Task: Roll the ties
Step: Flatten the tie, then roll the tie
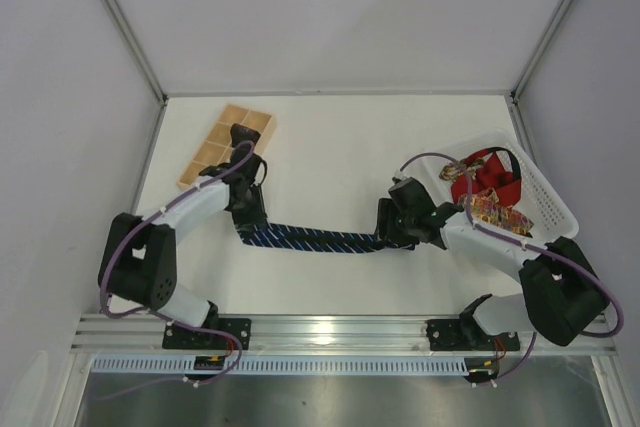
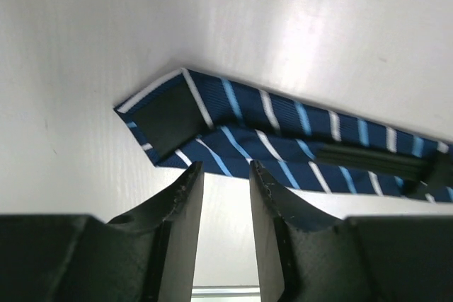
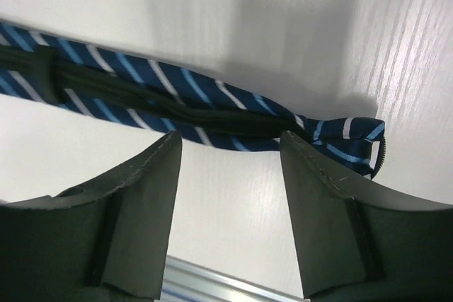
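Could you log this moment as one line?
navy striped fabric necktie: flat, unrolled | left tool: open, at one end | right tool: open, at other end

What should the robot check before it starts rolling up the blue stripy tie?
1. Navy striped tie lies stretched out on the table between both arms: ok.
2. Left tool is open, right at the tie's pointed end and gripping nothing: ok.
3. Right tool is open just above the other end: ok.
4. Tie is rolled: not ok, no roll has been started.
5. Red tie and gold-patterned tie sit out of the way in the white basket: ok.
6. No twist hidden under the tie: cannot tell.
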Action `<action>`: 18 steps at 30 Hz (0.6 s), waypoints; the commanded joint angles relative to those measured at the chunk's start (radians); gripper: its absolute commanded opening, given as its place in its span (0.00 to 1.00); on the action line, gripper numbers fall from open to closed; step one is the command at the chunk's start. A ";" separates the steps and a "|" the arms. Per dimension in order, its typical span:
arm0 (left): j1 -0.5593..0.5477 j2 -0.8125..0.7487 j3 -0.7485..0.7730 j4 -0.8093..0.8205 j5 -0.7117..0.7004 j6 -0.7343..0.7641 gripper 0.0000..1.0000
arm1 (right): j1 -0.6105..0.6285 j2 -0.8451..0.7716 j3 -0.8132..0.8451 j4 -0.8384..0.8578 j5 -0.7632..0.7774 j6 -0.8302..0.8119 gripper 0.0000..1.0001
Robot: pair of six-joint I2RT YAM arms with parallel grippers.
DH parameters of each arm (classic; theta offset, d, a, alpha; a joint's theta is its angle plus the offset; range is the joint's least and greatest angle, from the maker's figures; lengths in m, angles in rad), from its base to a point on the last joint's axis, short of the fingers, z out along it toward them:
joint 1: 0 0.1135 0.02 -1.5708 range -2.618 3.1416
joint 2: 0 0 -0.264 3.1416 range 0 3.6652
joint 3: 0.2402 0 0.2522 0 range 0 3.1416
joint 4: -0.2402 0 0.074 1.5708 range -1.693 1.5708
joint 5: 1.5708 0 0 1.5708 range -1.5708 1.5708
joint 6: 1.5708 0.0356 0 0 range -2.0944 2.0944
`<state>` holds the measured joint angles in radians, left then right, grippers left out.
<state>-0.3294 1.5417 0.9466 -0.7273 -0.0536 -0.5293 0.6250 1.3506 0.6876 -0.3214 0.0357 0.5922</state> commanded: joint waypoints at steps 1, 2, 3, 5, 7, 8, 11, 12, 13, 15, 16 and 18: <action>-0.002 -0.110 0.046 -0.011 0.113 0.019 0.38 | -0.007 -0.074 0.119 -0.125 -0.020 -0.028 0.64; -0.008 -0.124 0.049 -0.003 0.142 0.005 0.37 | -0.010 -0.091 0.131 -0.148 -0.023 -0.019 0.65; -0.020 -0.140 0.047 0.011 0.203 -0.001 0.36 | -0.014 -0.100 0.139 -0.166 -0.028 -0.014 0.67; -0.052 -0.147 0.041 0.066 0.268 -0.040 0.30 | -0.021 -0.139 0.145 -0.205 -0.051 0.003 0.68; -0.083 -0.131 0.037 0.151 0.370 -0.066 0.22 | -0.028 -0.175 0.135 -0.231 -0.042 0.021 0.67; -0.127 -0.115 0.041 0.179 0.400 -0.095 0.21 | -0.033 -0.195 0.110 -0.237 -0.037 0.030 0.66; -0.225 -0.016 0.073 0.288 0.524 -0.150 0.16 | -0.077 -0.298 0.022 -0.232 -0.023 0.072 0.66; -0.249 0.010 0.084 0.311 0.543 -0.164 0.14 | -0.094 -0.330 0.000 -0.219 -0.026 0.090 0.69; -0.272 0.061 0.096 0.360 0.560 -0.176 0.11 | -0.114 -0.344 -0.025 -0.219 -0.057 0.107 0.72; -0.325 0.102 0.136 0.390 0.575 -0.212 0.10 | -0.174 -0.358 -0.075 -0.214 -0.098 0.124 0.75; -0.339 0.154 0.145 0.431 0.587 -0.224 0.08 | -0.189 -0.369 -0.086 -0.209 -0.109 0.129 0.76; -0.373 0.210 0.190 0.443 0.606 -0.258 0.07 | -0.215 -0.377 -0.108 -0.214 -0.115 0.135 0.80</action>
<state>-0.6697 1.6981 1.0645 -0.3927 0.4606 -0.7063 0.4377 0.9928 0.6067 -0.5217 -0.0368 0.6895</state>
